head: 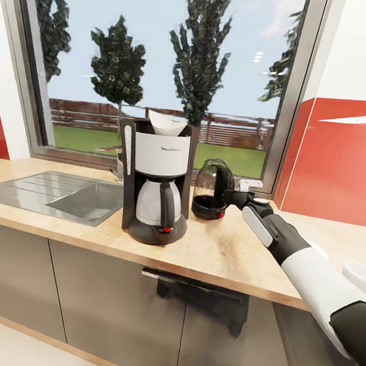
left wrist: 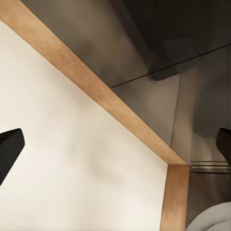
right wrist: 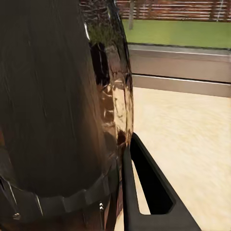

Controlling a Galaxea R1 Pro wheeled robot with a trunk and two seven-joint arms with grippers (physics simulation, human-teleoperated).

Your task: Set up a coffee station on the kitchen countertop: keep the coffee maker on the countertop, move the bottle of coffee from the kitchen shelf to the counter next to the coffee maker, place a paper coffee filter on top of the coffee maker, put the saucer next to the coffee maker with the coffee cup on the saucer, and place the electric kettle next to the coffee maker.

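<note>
The coffee maker (head: 156,182) stands on the counter (head: 221,249) just right of the sink (head: 52,194), with a white paper filter (head: 166,124) seated in its top. The kettle (head: 211,189) sits on the counter just right of the coffee maker, before the window (head: 162,62). The right gripper (head: 230,196) is at the kettle's handle, jaws around it; the wrist view shows one finger (right wrist: 149,192) against the dark glass. Left gripper (left wrist: 115,144): jaws spread wide over pale floor.
</note>
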